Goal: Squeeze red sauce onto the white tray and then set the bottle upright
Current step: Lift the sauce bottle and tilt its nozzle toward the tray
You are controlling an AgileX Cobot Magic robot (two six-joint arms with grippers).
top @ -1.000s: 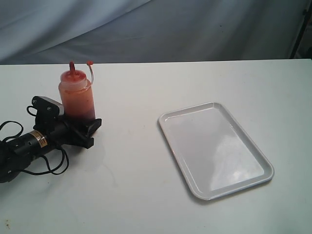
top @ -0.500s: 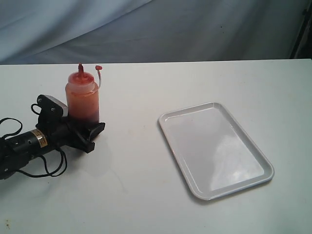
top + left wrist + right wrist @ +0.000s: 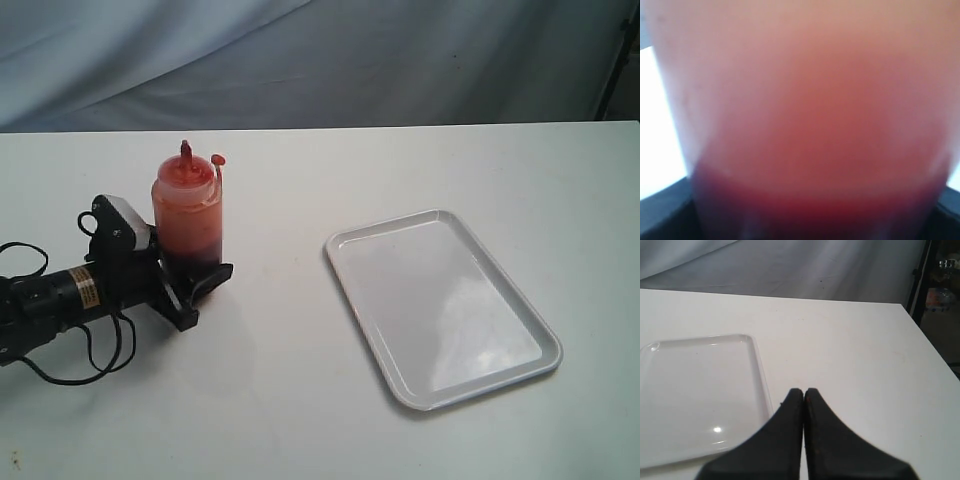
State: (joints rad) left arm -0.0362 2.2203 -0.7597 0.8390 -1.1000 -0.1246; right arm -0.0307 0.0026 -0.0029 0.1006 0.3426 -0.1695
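The bottle (image 3: 188,212) stands upright at the left of the table, its red nozzle pointing up and its small tethered cap hanging off to the side. Red sauce (image 3: 187,230) shows through its translucent wall. My left gripper (image 3: 200,272) is shut on the bottle's lower part, with the arm lying low toward the left edge. In the left wrist view the bottle (image 3: 800,125) fills the picture as a red blur. The white tray (image 3: 440,305) lies bare to the right of the bottle. My right gripper (image 3: 803,390) is shut on nothing, beside the tray's (image 3: 700,385) rim.
A black cable (image 3: 60,355) loops on the table by the left arm. A grey cloth backdrop (image 3: 320,60) hangs behind the white table. The table's right edge (image 3: 920,340) drops off to a dark floor with a stand.
My left gripper has carried the upright bottle to the right, toward the tray. The tray has not moved.
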